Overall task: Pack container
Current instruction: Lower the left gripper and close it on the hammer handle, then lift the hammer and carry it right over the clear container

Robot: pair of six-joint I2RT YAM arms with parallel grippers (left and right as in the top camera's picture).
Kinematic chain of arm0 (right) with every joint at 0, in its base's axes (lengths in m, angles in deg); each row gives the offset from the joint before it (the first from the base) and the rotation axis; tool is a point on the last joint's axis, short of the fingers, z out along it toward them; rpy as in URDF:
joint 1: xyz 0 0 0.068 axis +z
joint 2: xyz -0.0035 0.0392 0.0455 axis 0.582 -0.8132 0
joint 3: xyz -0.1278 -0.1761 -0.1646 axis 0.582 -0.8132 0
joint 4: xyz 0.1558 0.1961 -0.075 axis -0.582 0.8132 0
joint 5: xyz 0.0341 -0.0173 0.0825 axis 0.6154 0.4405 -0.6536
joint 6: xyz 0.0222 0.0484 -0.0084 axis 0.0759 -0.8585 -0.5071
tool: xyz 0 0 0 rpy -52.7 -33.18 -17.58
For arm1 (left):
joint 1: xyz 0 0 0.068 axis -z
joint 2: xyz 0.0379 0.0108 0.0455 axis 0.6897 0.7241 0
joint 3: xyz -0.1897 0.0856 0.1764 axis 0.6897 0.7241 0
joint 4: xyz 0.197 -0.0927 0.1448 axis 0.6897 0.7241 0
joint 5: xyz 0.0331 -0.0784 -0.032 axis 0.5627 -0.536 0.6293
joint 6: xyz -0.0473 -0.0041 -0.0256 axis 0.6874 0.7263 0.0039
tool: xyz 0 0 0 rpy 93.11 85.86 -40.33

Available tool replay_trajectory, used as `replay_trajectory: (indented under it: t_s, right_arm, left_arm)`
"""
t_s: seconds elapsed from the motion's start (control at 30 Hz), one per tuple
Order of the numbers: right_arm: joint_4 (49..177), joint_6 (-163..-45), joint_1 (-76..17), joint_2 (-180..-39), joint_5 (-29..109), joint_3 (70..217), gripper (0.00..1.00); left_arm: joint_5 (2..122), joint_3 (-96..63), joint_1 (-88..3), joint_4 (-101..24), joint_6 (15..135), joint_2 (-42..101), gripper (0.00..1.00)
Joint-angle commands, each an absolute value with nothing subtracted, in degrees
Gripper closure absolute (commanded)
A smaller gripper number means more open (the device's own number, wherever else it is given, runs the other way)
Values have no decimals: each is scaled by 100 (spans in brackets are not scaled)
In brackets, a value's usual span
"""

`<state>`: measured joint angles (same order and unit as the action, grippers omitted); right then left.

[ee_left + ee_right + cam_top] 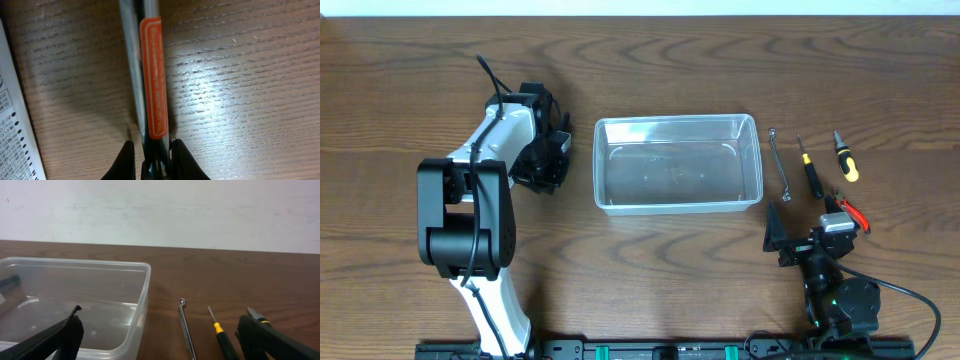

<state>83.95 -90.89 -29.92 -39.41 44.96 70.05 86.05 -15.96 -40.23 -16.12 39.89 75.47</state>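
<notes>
Left of the container (676, 120), the orange-labelled tool (152, 75) is straddled by the left gripper (151, 146) and already pinched between its fingers.

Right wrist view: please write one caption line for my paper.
Open right pincer facing the clear plastic container; a slim wrench and a screwdriver lie beside it on the wooden table.

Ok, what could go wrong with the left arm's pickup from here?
The left gripper straddles the metal tool with the orange label, and much of its length reaches out past the fingers. Lifted like that, it may tilt or slip. A white printed item lies close beside it and could get nudged.
</notes>
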Motion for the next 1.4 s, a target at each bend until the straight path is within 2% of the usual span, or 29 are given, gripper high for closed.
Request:
replay_trajectory:
  t_s: [0.0, 0.37, 0.67, 0.8, 1.03, 1.37]
  right_arm:
    - [8412, -9083, -3075, -3895, 4514, 6995, 1]
    - [8412, -9083, -3075, -3895, 4514, 6995, 1]
    - [8412, -9083, -3075, -3895, 4514, 6995, 1]
    - [8412, -9083, -3075, -3895, 4514, 6995, 1]
    - [8414, -9083, -3075, -3895, 4514, 6995, 1]
    - [8414, -9083, -3075, -3895, 4514, 6995, 1]
  left_arm:
    - [8653, -1659, -4043, -1599, 4005, 7602, 94]
    - [8655, -2785, -4043, -1156, 4018, 7158, 94]
    - [8614, -3384, -4025, -1134, 3928, 6105, 94]
    - [8199, -3386, -3907, -1125, 3725, 5604, 94]
    - [7558, -3386, -3289, -1101, 3334, 5132, 94]
    - [7521, -3366, -1842, -911, 2352, 5294, 94]
